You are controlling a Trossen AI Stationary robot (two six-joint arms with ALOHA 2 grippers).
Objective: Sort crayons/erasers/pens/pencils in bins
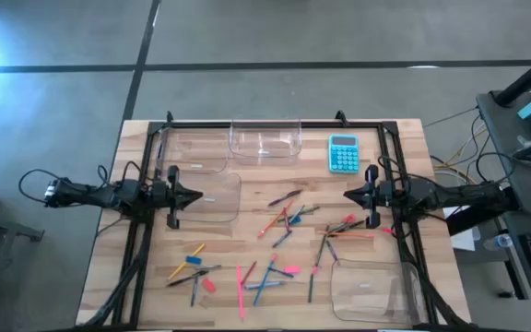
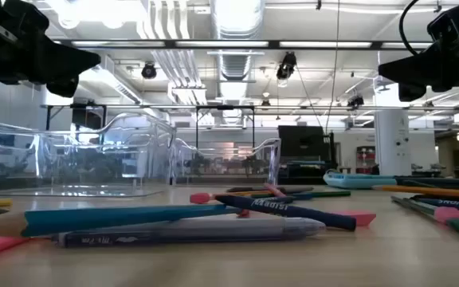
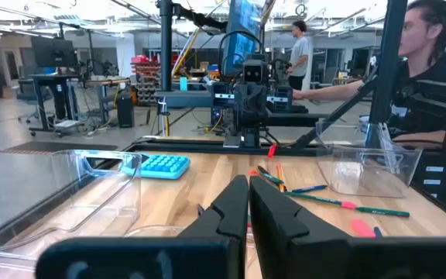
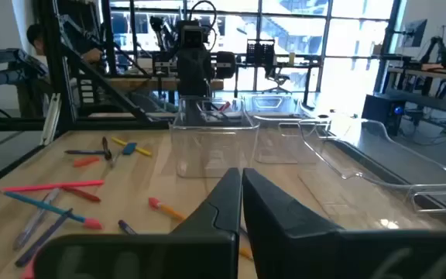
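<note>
Coloured pens, pencils and crayons (image 1: 284,221) lie scattered across the middle and near left of the wooden table. Small erasers lie among them, a pink one (image 1: 208,286) and a blue one (image 1: 194,249). Four clear bins stand on the table: far left (image 1: 192,152), a taller one at the far middle (image 1: 265,140), left of centre (image 1: 219,201), and near right (image 1: 376,290). My left gripper (image 1: 198,195) is shut and hangs above the left-of-centre bin. My right gripper (image 1: 347,195) is shut too, above the table right of the sticks. Both point level toward each other, holding nothing.
A turquoise calculator (image 1: 343,153) lies at the far right of centre. Black frame rails (image 1: 265,123) run along the far edge and both sides of the table. A person (image 3: 432,62) sits beyond the table's right side, and another stands farther off.
</note>
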